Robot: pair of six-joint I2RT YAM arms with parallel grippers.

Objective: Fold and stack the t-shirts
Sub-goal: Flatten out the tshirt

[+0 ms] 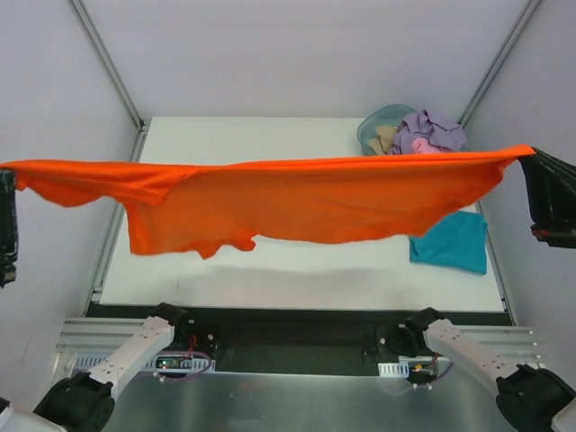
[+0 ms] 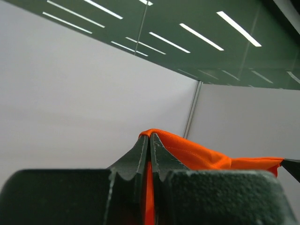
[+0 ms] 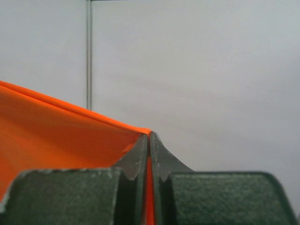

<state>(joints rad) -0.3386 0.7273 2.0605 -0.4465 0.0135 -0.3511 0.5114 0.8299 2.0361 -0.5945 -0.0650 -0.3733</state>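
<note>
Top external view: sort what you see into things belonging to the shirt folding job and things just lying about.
Job: orange t-shirt, pinched by left end effector and right end effector; teal t-shirt, lying flat; lavender shirt, pink shirt, beige shirt, heaped together.
Lying about: blue-green tub holding that heap.

Pale walls [image 1: 297, 54], white table [image 1: 315, 281]

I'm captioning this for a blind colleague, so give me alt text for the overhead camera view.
A bright orange t-shirt hangs stretched across the frame, pinched at its ends by the left pincer and right pincer. Below, on the white table, a teal t-shirt lies at right, with a tub of crumpled shirts behind it.
</note>
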